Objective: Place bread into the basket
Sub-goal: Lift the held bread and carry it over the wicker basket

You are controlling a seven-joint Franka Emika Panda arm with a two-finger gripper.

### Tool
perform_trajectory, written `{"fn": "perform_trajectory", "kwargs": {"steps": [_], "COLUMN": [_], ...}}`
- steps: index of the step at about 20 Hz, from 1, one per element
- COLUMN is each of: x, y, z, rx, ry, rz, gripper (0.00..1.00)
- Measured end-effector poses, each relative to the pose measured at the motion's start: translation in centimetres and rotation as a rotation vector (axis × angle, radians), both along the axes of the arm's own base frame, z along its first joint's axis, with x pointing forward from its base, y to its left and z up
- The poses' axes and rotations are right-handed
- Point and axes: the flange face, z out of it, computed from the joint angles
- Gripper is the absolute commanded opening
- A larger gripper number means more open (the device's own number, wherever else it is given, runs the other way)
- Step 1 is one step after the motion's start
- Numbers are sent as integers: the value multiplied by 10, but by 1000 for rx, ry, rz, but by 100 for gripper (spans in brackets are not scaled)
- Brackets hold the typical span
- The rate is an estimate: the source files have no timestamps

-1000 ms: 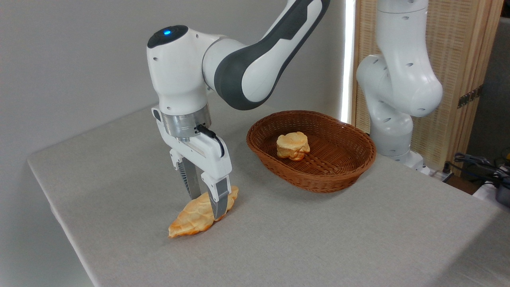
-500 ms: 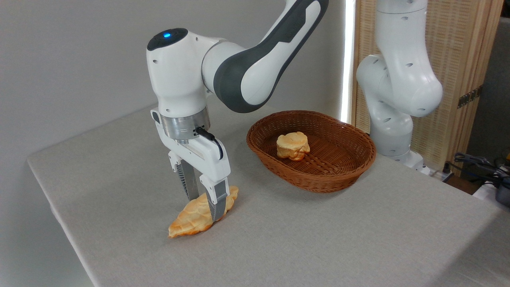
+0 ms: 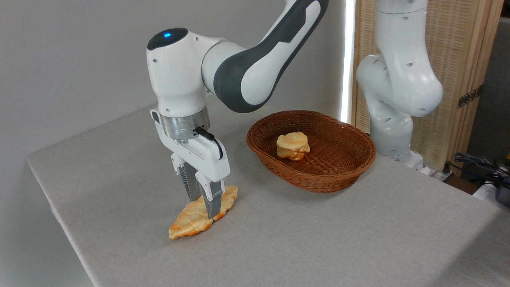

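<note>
No brand, label or readable writing shows anywhere on the arm or around it. The gripper [image 3: 204, 205] points straight down with its two fingers pinched onto the middle of the bread [image 3: 203, 213], which lies on the grey table [image 3: 318, 239], well left of the basket [image 3: 311, 149] holding a small round bun [image 3: 293, 145].

No legible text or markings.
</note>
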Motion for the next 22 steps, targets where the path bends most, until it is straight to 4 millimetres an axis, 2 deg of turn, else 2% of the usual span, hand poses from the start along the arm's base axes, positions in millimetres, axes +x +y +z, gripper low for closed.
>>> {"fn": "perform_trajectory", "kwargs": {"steps": [5, 11, 16, 18, 22], "x": [1, -8, -36, -54, -87], "y": [6, 14, 20, 24, 31], "z": [11, 58, 104, 124, 140], "rx": [-5, -28, -48, -55, -67], "ry": [-23, -92, -86, -64, -27], "rz": [11, 20, 14, 10, -11], "gripper": [50, 54, 55, 57, 58]}}
